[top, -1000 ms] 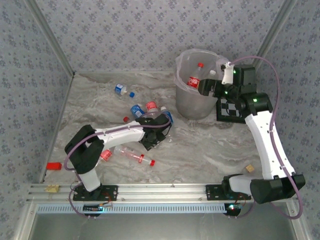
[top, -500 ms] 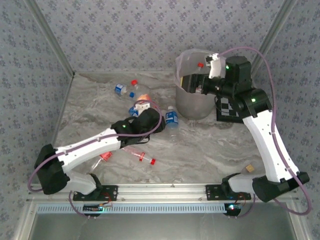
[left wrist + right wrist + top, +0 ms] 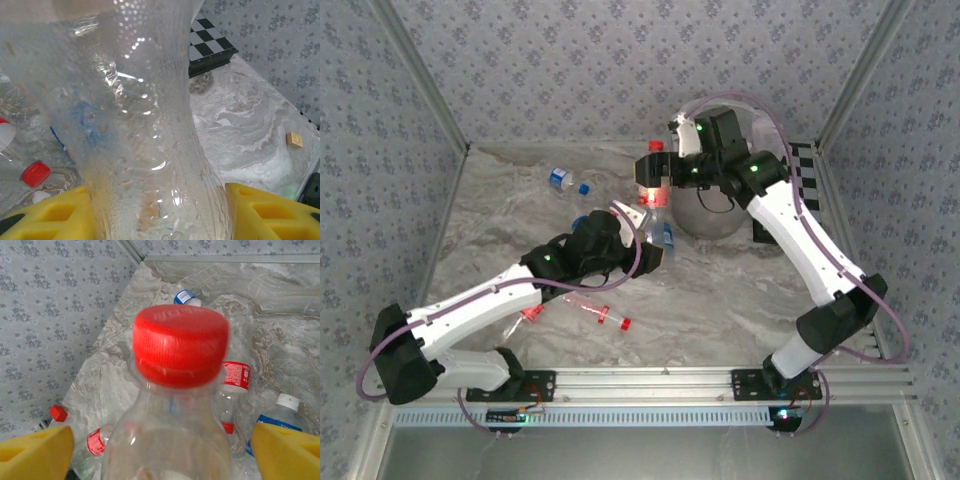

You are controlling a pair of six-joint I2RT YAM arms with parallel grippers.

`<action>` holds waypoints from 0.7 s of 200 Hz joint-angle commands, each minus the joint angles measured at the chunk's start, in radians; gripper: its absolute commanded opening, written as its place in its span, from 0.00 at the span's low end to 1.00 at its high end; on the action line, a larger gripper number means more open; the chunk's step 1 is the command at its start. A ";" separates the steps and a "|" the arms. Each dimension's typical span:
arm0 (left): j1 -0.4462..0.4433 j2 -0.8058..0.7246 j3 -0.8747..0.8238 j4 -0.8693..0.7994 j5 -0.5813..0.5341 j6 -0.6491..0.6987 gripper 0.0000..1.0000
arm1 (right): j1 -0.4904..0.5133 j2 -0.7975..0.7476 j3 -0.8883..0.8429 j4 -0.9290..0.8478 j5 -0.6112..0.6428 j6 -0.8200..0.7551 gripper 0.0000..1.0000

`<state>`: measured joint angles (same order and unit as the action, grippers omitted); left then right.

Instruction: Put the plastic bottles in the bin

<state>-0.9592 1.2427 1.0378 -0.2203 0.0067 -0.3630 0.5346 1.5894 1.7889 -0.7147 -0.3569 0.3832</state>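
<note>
Bottle: a clear, red-capped bottle (image 3: 180, 347) is sitting between the two grippers, just left of the bin (image 3: 715, 218) and outside it.
Left gripper: the left gripper (image 3: 159, 212) is clamping the bottle's lower body. Both yellow pads (image 3: 50, 212) are pressing against its sides, and the body is running straight out from between them.
Right gripper: the right gripper (image 3: 160, 452) is hanging at the cap end with its fingers (image 3: 35, 450) spread wide. The bottle's shoulder is lying midway between them, a gap is showing on either side, and neither finger is touching it.
Other bottles: several are lying on the table (image 3: 250, 110) near the left gripper. A blue-labelled one (image 3: 563, 180) is lying well left of the bin, and a white-capped one (image 3: 285, 412) is showing just beside the right finger.
Checkerboard: the checkerboard (image 3: 210, 42) is lying flat on the table beyond the held bottle.
</note>
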 commanded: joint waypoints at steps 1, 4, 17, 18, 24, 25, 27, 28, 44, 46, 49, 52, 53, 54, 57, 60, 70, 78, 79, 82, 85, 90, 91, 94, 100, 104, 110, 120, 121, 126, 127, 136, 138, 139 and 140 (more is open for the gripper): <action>0.002 -0.019 -0.003 0.036 0.044 0.059 0.00 | -0.001 0.009 0.033 0.030 -0.030 0.026 0.78; 0.002 -0.017 -0.002 0.036 0.044 0.060 0.00 | 0.000 0.010 0.031 0.032 -0.027 0.025 0.75; 0.002 -0.015 -0.003 0.031 0.046 0.064 0.00 | -0.001 0.004 0.024 0.036 -0.008 0.026 0.59; 0.002 -0.015 -0.004 0.031 0.046 0.063 0.00 | -0.002 0.003 0.023 0.036 -0.007 0.026 0.58; 0.002 -0.014 -0.003 0.026 0.042 0.062 0.00 | -0.002 -0.003 0.019 0.038 0.001 0.026 0.50; 0.002 -0.014 -0.002 0.025 0.041 0.062 0.00 | -0.003 -0.003 0.018 0.039 0.002 0.026 0.49; 0.002 -0.013 -0.002 0.024 0.040 0.062 0.00 | -0.003 -0.005 0.017 0.040 0.004 0.026 0.46; 0.002 -0.013 -0.002 0.023 0.040 0.062 0.00 | -0.004 -0.006 0.017 0.040 0.006 0.026 0.45; 0.004 -0.012 -0.003 0.018 0.030 0.052 0.02 | -0.008 -0.017 0.016 0.037 0.023 0.023 0.28; 0.005 -0.012 -0.002 0.018 0.030 0.051 0.04 | -0.008 -0.017 0.018 0.037 0.025 0.023 0.27; 0.005 -0.012 -0.002 0.017 0.030 0.050 0.06 | -0.009 -0.018 0.020 0.035 0.028 0.022 0.25; 0.006 -0.012 -0.002 0.016 0.031 0.048 0.09 | -0.010 -0.019 0.023 0.035 0.030 0.020 0.24; 0.007 -0.011 -0.001 0.016 0.031 0.047 0.11 | -0.010 -0.020 0.024 0.034 0.031 0.019 0.24; 0.008 -0.012 -0.001 0.016 0.031 0.048 0.12 | -0.011 -0.021 0.025 0.033 0.034 0.019 0.23; 0.009 -0.012 0.000 0.017 0.033 0.047 0.16 | -0.013 -0.021 0.029 0.032 0.036 0.018 0.23; 0.009 -0.012 0.001 0.016 0.035 0.046 0.21 | -0.014 -0.023 0.032 0.032 0.038 0.014 0.22; 0.013 -0.014 0.003 0.012 0.030 0.040 0.50 | -0.023 -0.027 0.047 0.029 0.047 0.006 0.21; 0.015 -0.018 0.003 0.007 0.022 0.033 0.74 | -0.032 -0.032 0.066 0.023 0.054 -0.004 0.21; 0.016 -0.018 0.004 0.006 0.022 0.032 0.77 | -0.033 -0.032 0.069 0.021 0.056 -0.006 0.21; 0.016 -0.021 0.004 0.004 0.016 0.031 0.85 | -0.038 -0.035 0.078 0.016 0.059 -0.012 0.21; 0.017 -0.024 0.003 0.001 0.012 0.028 0.92 | -0.043 -0.038 0.088 0.012 0.065 -0.018 0.21; 0.017 -0.030 0.001 -0.005 0.003 0.024 0.99 | -0.054 -0.042 0.105 0.004 0.074 -0.027 0.21; 0.016 -0.031 0.001 -0.005 0.002 0.023 0.99 | -0.056 -0.043 0.109 0.003 0.075 -0.029 0.21; 0.017 -0.036 -0.002 -0.009 -0.005 0.019 1.00 | -0.063 -0.046 0.121 0.000 0.080 -0.033 0.21; 0.019 -0.045 -0.007 -0.018 -0.015 0.011 1.00 | -0.082 -0.055 0.141 -0.003 0.088 -0.043 0.21; 0.020 -0.053 -0.011 -0.025 -0.024 0.007 1.00 | -0.096 -0.060 0.153 0.000 0.092 -0.049 0.20; 0.022 -0.064 -0.016 -0.035 -0.036 -0.001 1.00 | -0.119 -0.067 0.171 0.012 0.098 -0.056 0.20; 0.031 -0.082 -0.030 -0.055 -0.060 -0.018 1.00 | -0.171 -0.075 0.198 0.029 0.107 -0.061 0.18; 0.033 -0.084 -0.032 -0.057 -0.063 -0.021 1.00 | -0.173 -0.075 0.200 0.030 0.108 -0.061 0.18; 0.042 -0.093 -0.038 -0.070 -0.076 -0.036 1.00 | -0.200 -0.076 0.211 0.036 0.117 -0.060 0.16; 0.043 -0.094 -0.038 -0.073 -0.079 -0.039 1.00 | -0.206 -0.077 0.213 0.038 0.119 -0.060 0.16; 0.064 -0.106 -0.050 -0.098 -0.100 -0.071 1.00 | -0.253 -0.077 0.217 0.062 0.130 -0.052 0.13; 0.070 -0.109 -0.053 -0.103 -0.104 -0.079 1.00 | -0.264 -0.077 0.218 0.072 0.131 -0.050 0.13; 0.071 -0.111 -0.054 -0.105 -0.106 -0.084 1.00 | -0.269 -0.077 0.218 0.077 0.131 -0.049 0.12; 0.075 -0.112 -0.056 -0.107 -0.108 -0.087 1.00 | -0.275 -0.076 0.218 0.081 0.130 -0.047 0.12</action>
<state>-0.9283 1.1816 1.0054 -0.2554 -0.0269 -0.3717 0.3630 1.5616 1.9495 -0.7048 -0.2802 0.3508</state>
